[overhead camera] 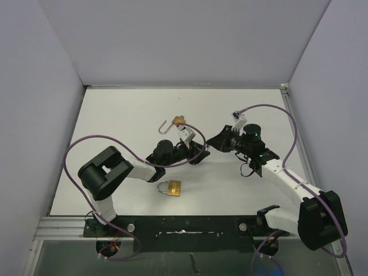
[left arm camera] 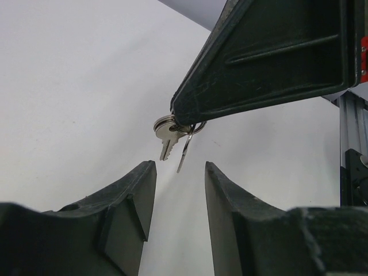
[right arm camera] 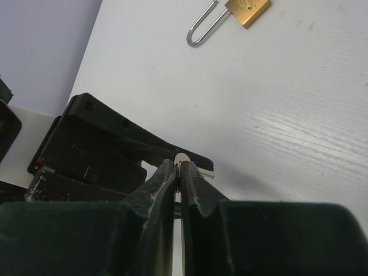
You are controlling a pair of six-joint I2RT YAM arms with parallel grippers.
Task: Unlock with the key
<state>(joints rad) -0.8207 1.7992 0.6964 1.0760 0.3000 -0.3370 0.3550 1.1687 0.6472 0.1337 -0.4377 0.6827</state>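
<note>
The right gripper [right arm camera: 179,165] clenches a small bunch of keys [left arm camera: 168,133] at the ring end, leaving the blades dangling free below its fingertips. Just beneath, the left gripper [left arm camera: 180,172] waits with jaws parted, lined up on either side of the hanging blades. This looks like a mid-air handover, so that one key can be taken in a grip fit for inserting. On the white table [overhead camera: 115,126], a brass padlock [overhead camera: 171,188] lies near the arm bases, its shackle apparently closed, and is probably the one to open. A second padlock [right arm camera: 247,8] lies beyond the grippers, its shackle sprung out.
</note>
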